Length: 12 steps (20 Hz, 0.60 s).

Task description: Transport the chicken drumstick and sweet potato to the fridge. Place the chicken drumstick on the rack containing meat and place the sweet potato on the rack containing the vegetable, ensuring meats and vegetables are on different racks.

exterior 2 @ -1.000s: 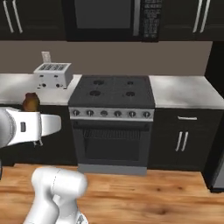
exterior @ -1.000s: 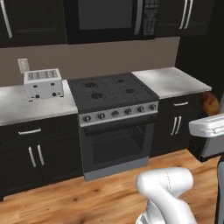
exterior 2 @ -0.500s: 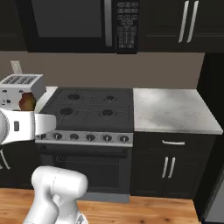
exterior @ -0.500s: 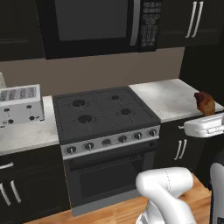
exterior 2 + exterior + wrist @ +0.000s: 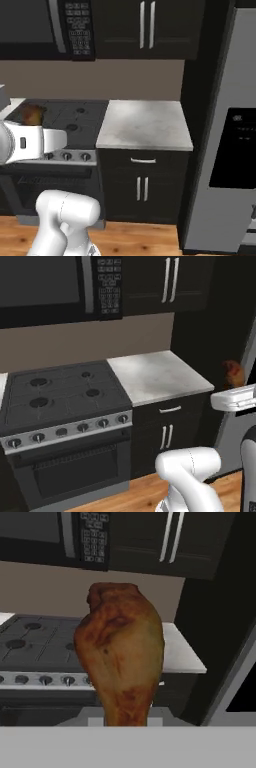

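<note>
held item: orange-brown cooked chicken drumstick (image 5: 121, 654), upright, rounded meaty end on top, narrowing towards the bottom of the view
drumstick base: stops just above the pale grey gripper band across the bottom of the view, with small pale pads at its sides
behind, left: black stove (image 5: 35, 643) with round burners on top and a row of silver knobs along its front
behind, right: pale grey speckled stone counter (image 5: 181, 652), beside the stove
above: black microwave (image 5: 47, 536) with a keypad, and dark wall cabinets (image 5: 172, 539) with long silver handles
far right: grey fridge (image 5: 239, 687) with a black panel
</note>
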Motion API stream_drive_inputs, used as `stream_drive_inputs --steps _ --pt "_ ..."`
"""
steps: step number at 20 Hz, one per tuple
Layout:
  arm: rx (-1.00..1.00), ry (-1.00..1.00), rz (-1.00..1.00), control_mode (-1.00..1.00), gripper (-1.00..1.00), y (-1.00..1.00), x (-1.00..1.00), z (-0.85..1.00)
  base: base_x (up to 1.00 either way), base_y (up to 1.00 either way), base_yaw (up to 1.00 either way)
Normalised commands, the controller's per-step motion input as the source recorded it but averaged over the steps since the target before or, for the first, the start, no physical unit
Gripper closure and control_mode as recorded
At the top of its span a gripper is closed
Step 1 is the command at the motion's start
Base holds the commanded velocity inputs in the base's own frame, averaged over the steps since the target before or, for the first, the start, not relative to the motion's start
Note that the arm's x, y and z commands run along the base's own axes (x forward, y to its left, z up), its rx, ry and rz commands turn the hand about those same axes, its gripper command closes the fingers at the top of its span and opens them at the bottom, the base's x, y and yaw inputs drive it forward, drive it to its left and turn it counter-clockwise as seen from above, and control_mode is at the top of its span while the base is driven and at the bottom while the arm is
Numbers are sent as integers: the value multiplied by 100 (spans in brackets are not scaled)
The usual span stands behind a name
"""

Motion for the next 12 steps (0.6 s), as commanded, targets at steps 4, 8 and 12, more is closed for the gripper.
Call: stream_drive_inputs --steps 4,8,12 --pt "0 0 0 100 100 0 0 0 -23 -100 -6" --pt "0 0 0 100 100 0 0 0 -17 -100 -5" --pt "0 0 0 100 100 0 0 0 -45 -100 -14"
